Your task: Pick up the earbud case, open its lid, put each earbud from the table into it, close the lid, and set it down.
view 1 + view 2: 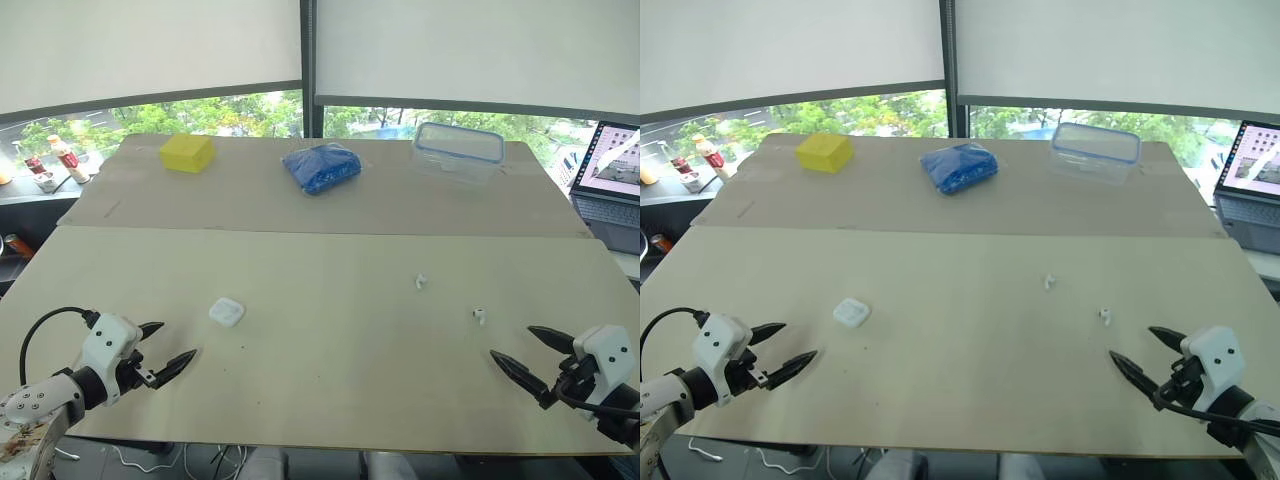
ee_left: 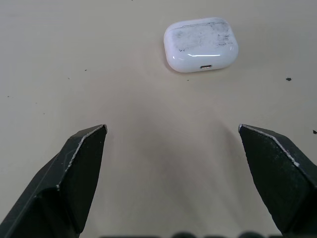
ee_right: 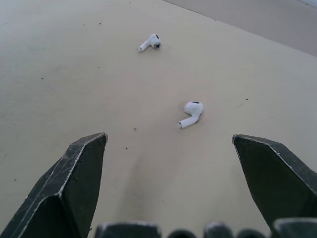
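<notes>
1. Head camera: the white earbud case (image 1: 226, 312) lies closed on the pale tabletop (image 1: 330, 330), left of centre and just beyond the left hand (image 1: 176, 339). That hand's two black fingers stand apart and hold nothing. The right hand (image 1: 512, 341) hovers near the right front edge, fingers likewise spread and empty. The nearer earbud (image 1: 479, 315) lies close to it, and the farther earbud (image 1: 421, 281) lies more toward the middle. Along the far side sit a yellow box (image 1: 187, 153), a blue bag (image 1: 321, 167) and a clear container (image 1: 458, 150). A laptop (image 1: 610, 185) stands off to the right.
2. Left wrist camera: the earbud case rests flat ahead of the spread fingers, touching neither, with its charging port facing the hand.
3. Right wrist camera: both earbuds lie on the tabletop ahead of the parted fingers, untouched and apart from each other.
</notes>
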You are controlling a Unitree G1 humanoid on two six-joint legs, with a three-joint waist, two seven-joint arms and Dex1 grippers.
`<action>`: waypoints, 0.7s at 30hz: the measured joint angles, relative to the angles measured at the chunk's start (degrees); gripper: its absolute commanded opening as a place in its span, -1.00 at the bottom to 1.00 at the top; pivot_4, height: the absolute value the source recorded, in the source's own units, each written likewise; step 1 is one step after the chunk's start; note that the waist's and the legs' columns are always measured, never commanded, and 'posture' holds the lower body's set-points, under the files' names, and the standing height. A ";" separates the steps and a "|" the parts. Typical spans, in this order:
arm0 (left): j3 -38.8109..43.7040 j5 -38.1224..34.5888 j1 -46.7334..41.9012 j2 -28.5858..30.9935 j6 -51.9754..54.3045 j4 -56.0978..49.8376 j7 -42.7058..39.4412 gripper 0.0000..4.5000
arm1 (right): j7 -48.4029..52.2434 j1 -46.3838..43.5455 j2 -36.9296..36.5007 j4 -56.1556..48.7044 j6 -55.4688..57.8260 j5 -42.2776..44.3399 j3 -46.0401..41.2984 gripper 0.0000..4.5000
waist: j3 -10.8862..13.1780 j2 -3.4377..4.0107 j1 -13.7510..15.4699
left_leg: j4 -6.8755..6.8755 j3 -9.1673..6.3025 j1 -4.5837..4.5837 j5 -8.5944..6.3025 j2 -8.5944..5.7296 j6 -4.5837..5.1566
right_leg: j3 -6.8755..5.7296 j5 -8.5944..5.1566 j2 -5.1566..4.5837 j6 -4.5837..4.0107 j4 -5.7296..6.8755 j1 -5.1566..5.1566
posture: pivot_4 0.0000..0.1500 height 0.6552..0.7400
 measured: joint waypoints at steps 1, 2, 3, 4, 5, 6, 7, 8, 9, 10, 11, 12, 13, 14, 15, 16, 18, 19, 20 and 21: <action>0.00 0.00 0.00 0.00 0.00 0.00 0.00 1.00 | 0.00 0.00 0.00 0.00 0.00 0.00 0.00 0.98 | 0.00 0.00 0.00 | 0.00 0.00 0.00 0.00 0.00 0.00 | 0.00 0.00 0.00 0.00 0.00 0.00 | 1.00 -0.16; 0.00 0.11 -0.06 -0.11 -0.16 0.02 0.08 1.00 | 0.00 -0.09 0.00 0.12 0.00 -0.09 0.02 0.98 | 0.00 0.00 0.00 | 0.00 0.00 0.00 0.00 0.00 0.00 | 0.00 0.00 0.00 0.00 0.00 0.00 | 1.00 -0.16; 0.00 0.33 -0.31 -0.36 -0.25 0.11 0.44 1.00 | -0.01 -0.39 0.01 0.42 0.00 -0.29 0.11 0.98 | 0.00 0.00 0.00 | 0.00 0.00 0.00 0.00 -0.01 0.00 | 0.00 0.00 0.00 0.00 0.00 0.01 | 1.00 -0.16; 0.00 0.51 -0.60 -0.61 -0.36 0.31 0.84 1.00 | -0.04 -0.66 0.01 0.68 -0.02 -0.56 0.26 0.98 | 0.00 0.00 0.00 | 0.01 0.00 0.00 0.00 0.00 0.00 | 0.00 0.00 0.00 0.00 0.00 0.01 | 1.00 -0.16; 0.02 0.61 -0.96 -0.92 -0.64 0.55 1.11 1.00 | -0.08 -0.91 0.02 1.06 -0.02 -0.72 0.37 0.98 | 0.00 0.00 0.03 | 0.01 0.00 0.01 0.00 -0.01 0.00 | 0.00 0.00 0.00 0.00 0.00 0.01 | 1.00 -0.16; 0.05 0.66 -1.37 -1.34 -1.08 0.80 1.41 1.00 | -0.13 -1.40 0.08 1.55 -0.02 -1.09 0.59 0.98 | 0.00 0.00 0.04 | 0.00 0.00 0.01 0.00 -0.01 0.00 | 0.00 0.00 0.00 0.00 0.01 0.01 | 1.00 -0.16; 0.05 0.74 -1.57 -1.59 -1.51 0.89 1.52 1.00 | -0.14 -1.76 0.13 1.76 -0.04 -1.18 0.63 0.98 | 0.00 0.00 0.02 | 0.00 0.00 0.01 0.00 -0.01 0.00 | 0.00 0.00 0.00 0.00 0.01 0.01 | 1.00 -0.16; 0.07 0.88 -1.87 -1.83 -2.32 1.00 1.59 1.00 | -0.14 -1.94 0.14 2.01 -0.05 -1.22 0.63 0.98 | 0.00 0.00 0.03 | 0.00 0.00 0.01 0.00 0.00 0.00 | 0.00 0.00 0.00 0.00 0.01 0.01 | 1.00 -0.16; 0.09 0.95 -2.18 -2.00 -2.73 1.12 1.63 1.00 | -0.12 -1.99 0.15 2.15 -0.05 -1.23 0.63 0.98 | 0.00 0.00 0.05 | 0.00 0.00 0.01 0.00 -0.01 0.00 | 0.00 0.00 0.00 0.00 0.01 0.01 | 1.00 -0.16; 0.09 1.00 -2.43 -2.11 -3.37 1.38 1.73 1.00 | -0.09 -2.07 0.19 2.26 -0.06 -1.24 0.63 0.98 | 0.00 0.00 0.05 | 0.00 0.00 0.00 0.00 -0.01 0.00 | 0.00 0.00 0.00 0.00 0.01 0.01 | 1.00 -0.16; 0.13 1.07 -2.62 -2.19 -4.02 1.45 1.87 1.00 | -0.08 -2.07 0.23 2.39 -0.06 -1.25 0.63 0.98 | 0.00 0.00 0.04 | 0.01 0.00 0.00 0.00 -0.01 0.00 | 0.00 0.00 -0.01 0.00 0.01 0.01 | 1.00 -0.16; 0.16 1.19 -2.81 -2.26 -4.62 1.54 1.97 1.00 | -0.07 -2.07 0.23 2.42 -0.06 -1.26 0.63 0.98 | 0.00 0.00 0.02 | 0.01 0.00 0.00 0.00 -0.01 0.00 | 0.00 0.00 -0.01 0.00 0.00 0.01 | 1.00 -0.16; 0.23 1.38 -3.19 -2.40 -5.29 1.75 2.02 1.00 | -0.06 -2.08 0.26 2.44 -0.07 -1.27 0.63 0.98 | 0.00 0.00 0.03 | 0.00 0.00 0.01 0.00 -0.01 0.00 | 0.00 0.00 -0.01 0.00 0.01 0.01 | 1.00 -0.16; 0.30 1.50 -3.50 -2.52 -5.97 2.00 2.05 1.00 | -0.06 -2.11 0.28 2.44 -0.07 -1.27 0.63 0.98 | 0.00 0.00 0.03 | 0.00 0.00 0.01 0.00 -0.01 0.00 | 0.00 0.00 0.00 0.00 0.01 0.01 | 1.00 -0.16; 0.39 1.50 -3.69 -2.63 -6.36 2.22 2.08 1.00 | -0.05 -2.11 0.30 2.44 -0.08 -1.27 0.63 0.98 | 0.00 0.00 0.02 | 0.00 0.00 0.01 0.00 -0.01 0.00 | 0.00 0.00 0.00 0.00 0.01 0.01 | 1.00 -0.16; 0.50 1.51 -3.82 -2.70 -6.44 2.45 2.11 1.00 | -0.03 -2.10 0.37 2.44 -0.08 -1.27 0.63 0.98 | 0.00 0.00 0.01 | 0.00 0.00 0.01 0.00 -0.01 0.00 | 0.00 0.00 0.00 0.00 0.01 0.01 | 1.00 -0.16; 0.76 1.51 -3.83 -2.80 -6.64 2.66 2.09 1.00 | 0.02 -1.97 0.44 2.44 -0.08 -1.27 0.63 0.98 | 0.00 0.00 0.00 | 0.00 0.00 0.01 0.00 -0.01 0.00 | 0.00 0.00 0.00 0.00 0.01 0.01 | 1.00 -0.16; 0.88 1.52 -3.82 -2.91 -6.98 2.69 2.07 1.00 | 0.04 -1.86 0.44 2.44 -0.08 -1.26 0.63 0.98 | 0.00 0.00 0.00 | 0.01 0.00 0.00 0.00 -0.01 0.00 | 0.00 0.01 -0.01 0.00 0.01 0.01 | 1.00 -0.16; 0.97 1.52 -3.82 -3.04 -7.26 2.69 2.05 1.00 | 0.07 -1.77 0.44 2.43 -0.08 -1.26 0.63 0.98 | 0.00 0.00 0.00 | 0.00 0.00 0.01 0.00 -0.01 0.00 | 0.00 0.00 -0.01 0.00 0.01 0.01 | 1.00 -0.16; 0.98 1.51 -3.80 -3.09 -7.31 2.69 2.03 1.00 | 0.08 -1.70 0.44 2.43 -0.08 -1.26 0.63 0.98 | 0.00 0.00 0.00 | 0.00 0.00 0.01 0.00 -0.01 0.00 | 0.00 0.00 0.00 0.00 0.01 0.01 | 1.00 -0.16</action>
